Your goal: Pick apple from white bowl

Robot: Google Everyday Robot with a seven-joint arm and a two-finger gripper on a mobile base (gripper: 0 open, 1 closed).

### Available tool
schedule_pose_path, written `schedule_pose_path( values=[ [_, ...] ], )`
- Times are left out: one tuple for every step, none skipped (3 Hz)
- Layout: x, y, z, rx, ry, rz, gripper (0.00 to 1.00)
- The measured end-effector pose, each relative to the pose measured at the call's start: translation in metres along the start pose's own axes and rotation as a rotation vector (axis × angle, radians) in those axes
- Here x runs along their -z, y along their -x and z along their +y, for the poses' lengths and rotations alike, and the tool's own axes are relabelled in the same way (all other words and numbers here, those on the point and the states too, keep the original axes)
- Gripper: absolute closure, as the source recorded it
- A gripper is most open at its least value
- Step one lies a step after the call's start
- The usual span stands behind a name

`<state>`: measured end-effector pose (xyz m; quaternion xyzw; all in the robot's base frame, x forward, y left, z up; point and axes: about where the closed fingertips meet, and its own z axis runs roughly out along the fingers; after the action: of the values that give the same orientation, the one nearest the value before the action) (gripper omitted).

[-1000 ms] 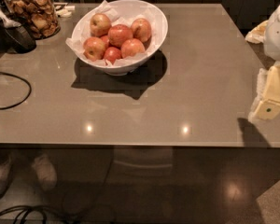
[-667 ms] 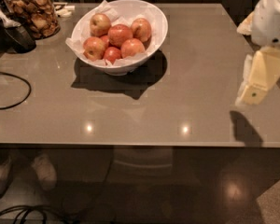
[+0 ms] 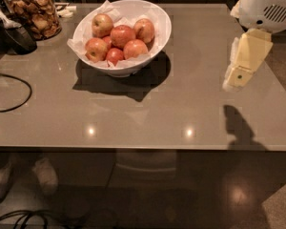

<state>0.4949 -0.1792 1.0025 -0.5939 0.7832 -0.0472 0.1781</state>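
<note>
A wide glossy white bowl [image 3: 158, 35] lined with crinkled white paper stands at the back of the grey table, left of centre. Several red-yellow apples [image 3: 123, 36] lie piled in it. My gripper [image 3: 243, 61], cream-coloured under the white arm housing [image 3: 267, 6], hangs over the table's right side. It is well to the right of the bowl and apart from it, holding nothing that I can see.
A glass jar of brown snacks [image 3: 33, 13] stands at the back left, with a dark scoop [image 3: 16, 35] beside it. A black cable [image 3: 12, 92] loops on the left of the grey table [image 3: 133, 118]. The table's front edge runs across the lower middle.
My arm has moved left and further into view over the table's right side. The bowl and apples have not moved.
</note>
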Motion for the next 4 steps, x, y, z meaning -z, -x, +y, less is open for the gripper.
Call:
schedule_pose_path(
  values=[
    [-0.006,0.005,0.001,-0.010,-0.013,-0.006,0.00],
    [-0.051,0.061,-0.033,-0.030,0.059,0.003,0.00],
    [-0.053,0.067,-0.035,-0.024,0.052,-0.008,0.00],
    [-0.054,0.083,-0.039,-0.055,0.034,-0.044,0.00]
  ],
)
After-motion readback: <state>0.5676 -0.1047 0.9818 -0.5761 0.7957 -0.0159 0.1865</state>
